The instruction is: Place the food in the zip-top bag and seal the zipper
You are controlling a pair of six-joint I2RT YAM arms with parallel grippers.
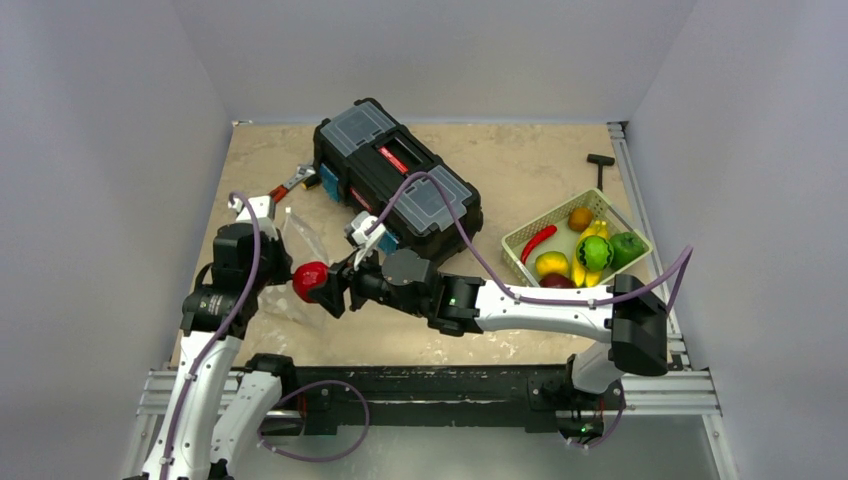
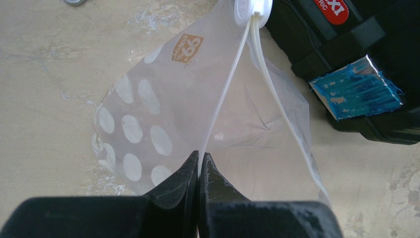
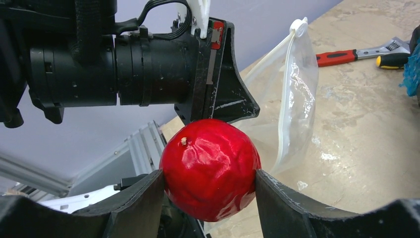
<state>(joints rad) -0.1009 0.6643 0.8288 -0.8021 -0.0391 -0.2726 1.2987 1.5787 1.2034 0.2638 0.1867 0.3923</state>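
Observation:
My right gripper is shut on a glossy red round toy fruit, which also shows in the top view, and holds it in the air beside the left gripper. My left gripper is shut on one lip of the zip-top bag, clear with white dots, and holds its mouth up and open. One zipper strip runs from my jaws to the white slider. The bag also shows in the right wrist view and the top view. The rest of the food lies in a pale green basket.
A black toolbox stands just beyond the bag. A red-handled wrench lies left of it. A small black T-shaped tool lies at the back right. The basket holds a red chili, yellow, green, orange and dark red pieces.

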